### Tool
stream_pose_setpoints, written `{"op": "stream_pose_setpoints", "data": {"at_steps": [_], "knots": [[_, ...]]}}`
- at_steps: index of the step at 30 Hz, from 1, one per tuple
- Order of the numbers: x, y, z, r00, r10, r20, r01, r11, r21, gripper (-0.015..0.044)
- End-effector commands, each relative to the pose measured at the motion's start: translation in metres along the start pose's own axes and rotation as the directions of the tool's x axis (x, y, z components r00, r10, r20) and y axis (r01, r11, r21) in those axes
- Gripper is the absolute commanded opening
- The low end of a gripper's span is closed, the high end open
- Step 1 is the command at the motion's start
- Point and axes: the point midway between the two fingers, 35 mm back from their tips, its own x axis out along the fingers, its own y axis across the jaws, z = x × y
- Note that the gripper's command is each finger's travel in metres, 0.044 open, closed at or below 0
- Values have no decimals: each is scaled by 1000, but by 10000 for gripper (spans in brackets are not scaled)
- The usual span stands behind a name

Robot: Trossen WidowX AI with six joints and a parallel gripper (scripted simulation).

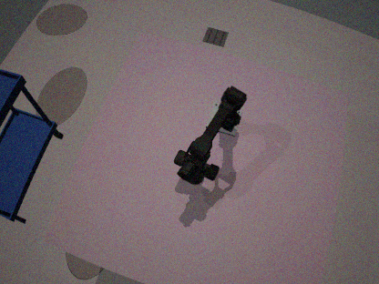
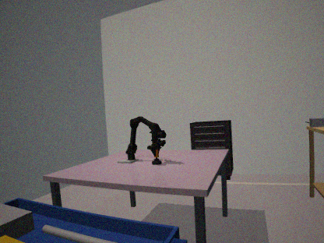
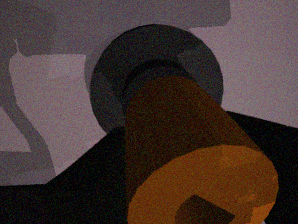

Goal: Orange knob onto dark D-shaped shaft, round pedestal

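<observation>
The orange knob (image 2: 157, 153) (image 3: 170, 112) is upright in the gripper (image 2: 156, 152), a tall cylinder with its lower end over the middle of the round pedestal (image 2: 156, 162) (image 3: 155, 40). The gripper is shut on the knob and points down. In the wrist view its black fingers stand on both sides of the knob. The knob's lower end hides the dark shaft, and the shaft's flat side cannot be seen. Whether the knob's lower end touches the shaft or is slightly above it is too small to tell. In the top view the arm covers both knob and pedestal.
The pink table (image 1: 137, 205) (image 2: 117, 175) carries the arm, whose base stands on it behind the pedestal. A dark chair (image 2: 210, 134) is beyond the table. A blue cart (image 1: 23, 155) stands off to one side.
</observation>
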Motion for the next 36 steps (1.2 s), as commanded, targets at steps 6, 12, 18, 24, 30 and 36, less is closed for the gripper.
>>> {"op": "stream_pose_setpoints", "data": {"at_steps": [6, 12, 18, 24, 30, 36], "knots": [[-5, 1, -3, 1000, -1, 1, 1, 1000, -1, 0], [-6, 1, -2, 1000, -1, 1, 1, 986, -168, 0], [-6, 0, -1, 1000, -1, 1, 1, 978, -209, 0], [-3, 0, 0, 1000, -1, 1, 1, 978, -209, 0], [-2, 0, -1, 1000, -1, 1, 1, 978, -209, 0], [0, 0, -1, 1000, -1, 1, 1, 978, -209, 0]]}}
